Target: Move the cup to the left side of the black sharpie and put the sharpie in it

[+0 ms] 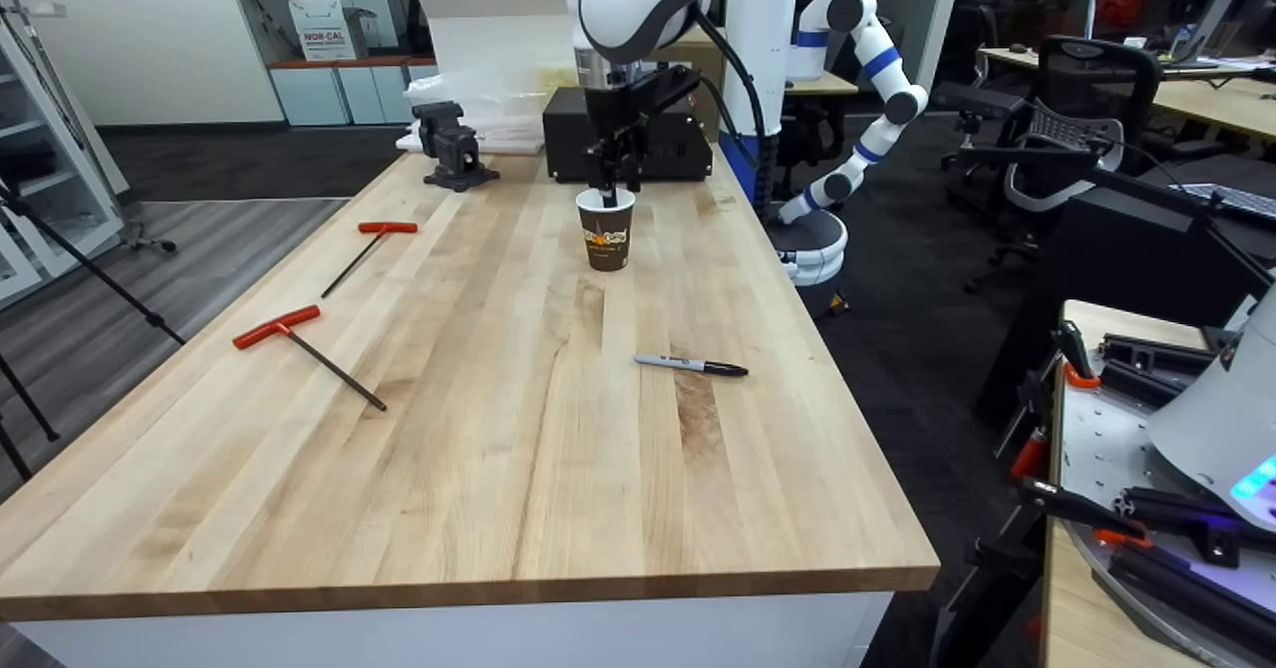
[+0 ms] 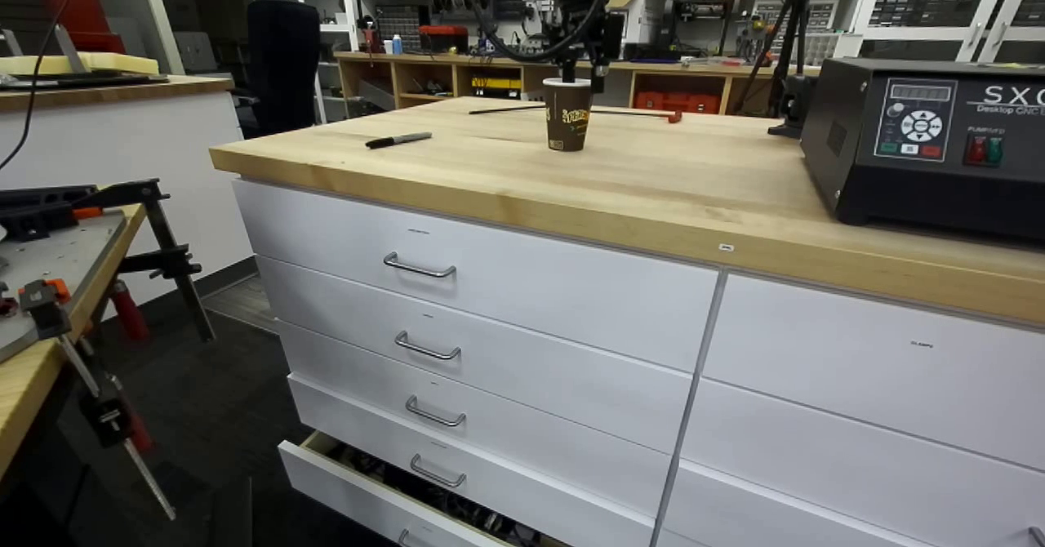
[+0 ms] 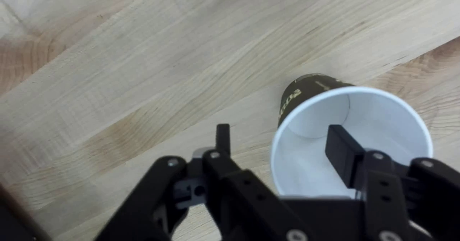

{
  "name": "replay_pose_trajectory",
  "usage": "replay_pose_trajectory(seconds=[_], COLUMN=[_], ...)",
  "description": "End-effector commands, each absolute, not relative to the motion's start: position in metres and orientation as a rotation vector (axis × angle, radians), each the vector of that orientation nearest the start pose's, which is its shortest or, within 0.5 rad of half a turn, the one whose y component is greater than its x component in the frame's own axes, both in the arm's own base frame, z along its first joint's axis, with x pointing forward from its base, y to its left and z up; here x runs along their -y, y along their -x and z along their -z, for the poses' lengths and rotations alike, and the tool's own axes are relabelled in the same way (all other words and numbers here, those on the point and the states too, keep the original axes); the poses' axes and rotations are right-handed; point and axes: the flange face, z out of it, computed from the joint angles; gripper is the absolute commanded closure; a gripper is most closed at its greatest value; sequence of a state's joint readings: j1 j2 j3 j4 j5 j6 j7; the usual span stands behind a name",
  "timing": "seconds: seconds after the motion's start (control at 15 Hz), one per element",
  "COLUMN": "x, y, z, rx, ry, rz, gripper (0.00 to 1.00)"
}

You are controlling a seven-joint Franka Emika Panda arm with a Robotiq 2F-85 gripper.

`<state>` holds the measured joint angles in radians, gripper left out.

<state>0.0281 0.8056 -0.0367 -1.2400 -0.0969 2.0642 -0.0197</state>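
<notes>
zero of two stages are reading as done. the cup (image 1: 607,234) is standing upright on the desk (image 1: 469,489); in an exterior view the black sharpie (image 1: 690,365) is lying flat toward the cup's five o'clock, well apart from it. two red-handled hex keys (image 1: 276,327) are lying out toward the cup's eight and nine o'clock.

tool (image 3: 283,145): jaws are standing wide and straddling the cup's wall. in the wrist view one finger is hanging within the rim, the other outside at nine o'clock, with desk surface showing between it and the cup. no grip is being held.

reading: stage one, moving the cup, is appearing to be the step in hand, the pinch on the wall not yet happening. remaining, by my judgement: closing, carrying the cup over to the sharpie's left, letting go, then picking up the sharpie and dropping it in. whose left the sentence is meaning i cannot tell, so the target spot is being left unmarked.
</notes>
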Motion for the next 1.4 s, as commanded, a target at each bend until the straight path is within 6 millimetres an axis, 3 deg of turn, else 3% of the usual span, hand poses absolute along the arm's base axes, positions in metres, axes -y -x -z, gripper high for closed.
replay_pose_trajectory(seconds=[0.0,0.4,0.87,1.07,1.33], x=[0.004,0.002,-0.011,-0.028,-0.063], y=[-0.763,-0.766,-0.764,-0.761,-0.752], z=[-0.292,-0.293,-0.314,-0.321,-0.332], rx=[0.080,0.093,0.158,0.206,0.315], ry=[3.278,3.278,3.258,3.238,3.189], rz=[0.048,0.060,0.121,0.137,0.161], gripper=[0.59,0.98,1.00,0.99,0.99])
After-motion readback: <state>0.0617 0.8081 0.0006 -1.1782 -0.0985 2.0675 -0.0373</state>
